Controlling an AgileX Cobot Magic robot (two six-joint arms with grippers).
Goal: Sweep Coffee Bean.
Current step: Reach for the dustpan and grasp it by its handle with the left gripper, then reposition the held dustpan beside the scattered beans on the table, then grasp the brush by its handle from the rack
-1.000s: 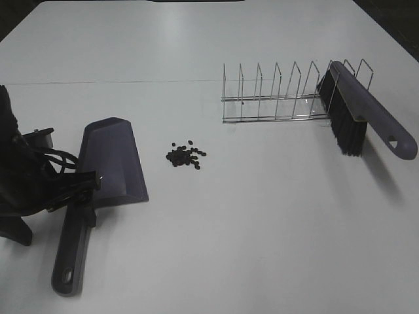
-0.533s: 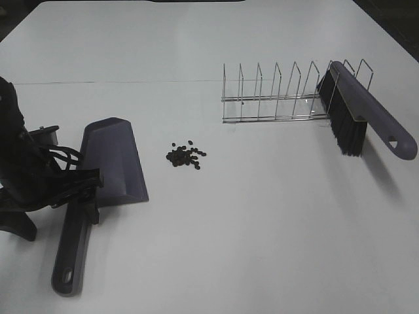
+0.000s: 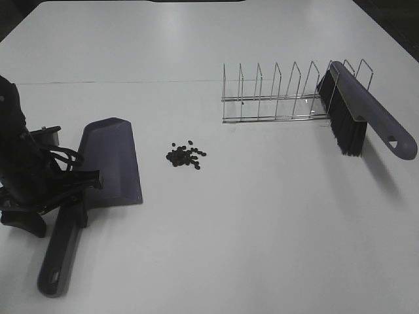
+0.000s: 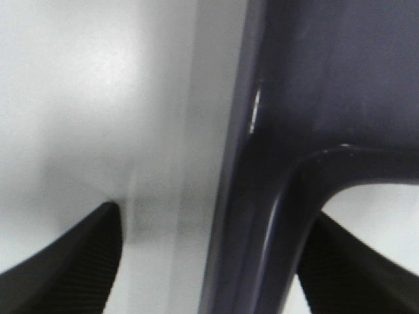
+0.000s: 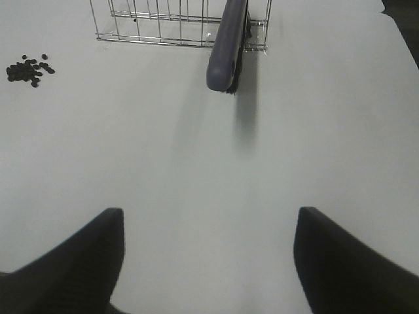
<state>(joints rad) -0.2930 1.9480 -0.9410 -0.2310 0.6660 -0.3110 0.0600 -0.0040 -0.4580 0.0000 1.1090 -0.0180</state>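
About two dozen coffee beans point(image 3: 185, 156) lie left of the table's point(image 3: 262, 229) middle, with the dustpan point(image 3: 111, 157) beside them near the left edge. The left claw point(image 4: 216, 216) straddles its handle point(image 4: 262, 248) with one finger point(image 4: 78, 255) clear, so it is not clamped yet and squeezing looks like the next move. The right claw point(image 5: 208, 212) gapes empty, and the brush point(image 5: 226, 46) stands in the rack point(image 5: 157, 26).

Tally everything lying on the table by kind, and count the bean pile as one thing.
Dustpan: 1
Brush: 1
Wire rack: 1
Coffee bean pile: 1
Total: 4
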